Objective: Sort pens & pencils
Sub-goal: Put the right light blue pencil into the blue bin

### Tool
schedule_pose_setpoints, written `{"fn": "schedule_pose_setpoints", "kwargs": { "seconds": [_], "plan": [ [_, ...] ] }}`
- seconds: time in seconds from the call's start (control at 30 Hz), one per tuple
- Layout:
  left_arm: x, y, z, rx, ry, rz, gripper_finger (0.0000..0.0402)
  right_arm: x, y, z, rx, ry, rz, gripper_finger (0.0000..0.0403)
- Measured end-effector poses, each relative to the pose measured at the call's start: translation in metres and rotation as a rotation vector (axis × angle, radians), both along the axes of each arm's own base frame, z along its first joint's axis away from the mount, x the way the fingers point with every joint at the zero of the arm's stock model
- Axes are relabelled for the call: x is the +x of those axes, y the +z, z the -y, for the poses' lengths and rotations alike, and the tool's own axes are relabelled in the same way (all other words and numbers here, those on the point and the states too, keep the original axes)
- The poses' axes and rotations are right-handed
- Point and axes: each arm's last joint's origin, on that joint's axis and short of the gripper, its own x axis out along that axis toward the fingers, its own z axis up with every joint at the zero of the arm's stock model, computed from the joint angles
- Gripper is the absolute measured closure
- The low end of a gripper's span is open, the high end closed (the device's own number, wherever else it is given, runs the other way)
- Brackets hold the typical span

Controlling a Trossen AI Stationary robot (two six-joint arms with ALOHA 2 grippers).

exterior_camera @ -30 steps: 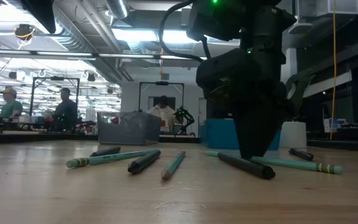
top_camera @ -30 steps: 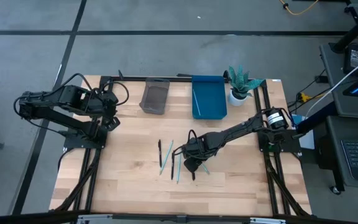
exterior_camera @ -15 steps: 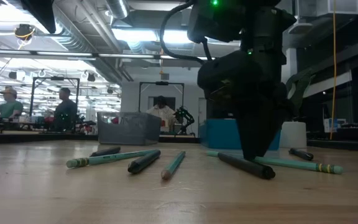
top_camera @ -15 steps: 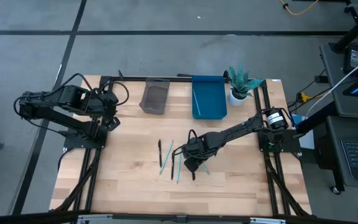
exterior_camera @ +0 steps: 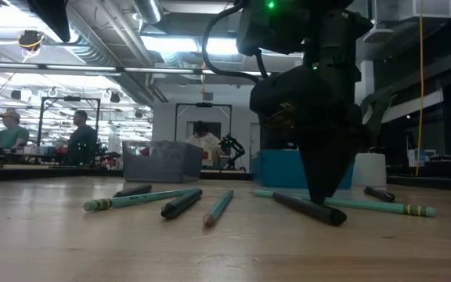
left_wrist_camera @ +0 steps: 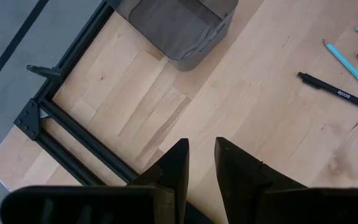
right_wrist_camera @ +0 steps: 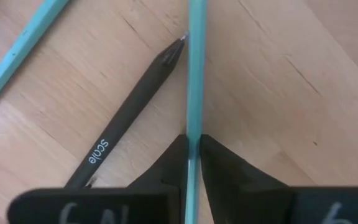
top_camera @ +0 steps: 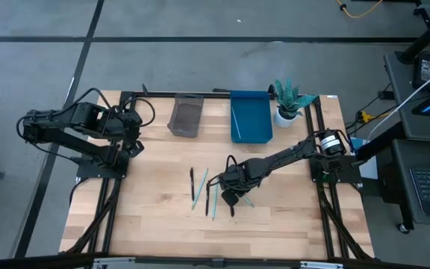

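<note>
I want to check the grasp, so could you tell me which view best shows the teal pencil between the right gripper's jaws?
The right wrist view: the teal pencil runs straight between the right gripper jaws, which are closed on it. The high view shows only a sliver under the arm, the low view shows its length behind the gripper, and the left wrist view misses it.

In the right wrist view the teal pencil runs off the frame's edge and disappears between the right gripper fingers (its ends unseen). The black pen is cut off too. From above, the arm covers that pencil almost entirely.
</note>
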Motion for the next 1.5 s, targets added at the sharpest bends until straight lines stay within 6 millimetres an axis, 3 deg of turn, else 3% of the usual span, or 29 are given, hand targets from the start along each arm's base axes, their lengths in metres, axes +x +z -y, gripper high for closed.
{"fn": "schedule_pose_setpoints", "kwargs": {
  "seconds": [0.47, 0.87, 1.5],
  "plan": [
    [-0.0001, 0.0002, -0.0004, 0.014, 0.005, 0.001, 0.0329, -0.0013, -0.0003, 0.0003, -0.005, -0.022, -0.016, 0.0382],
    [0.0000, 0.0002, -0.0005, 0.019, 0.006, 0.001, 0.0329, -0.0077, 0.0065, 0.0004, -0.009, -0.008, -0.130, 0.0386],
    [0.0000, 0.0002, -0.0006, 0.020, 0.007, 0.002, 0.0329, -0.0060, 0.0091, 0.0006, -0.016, -0.018, -0.130, 0.0388]
  ]
}}
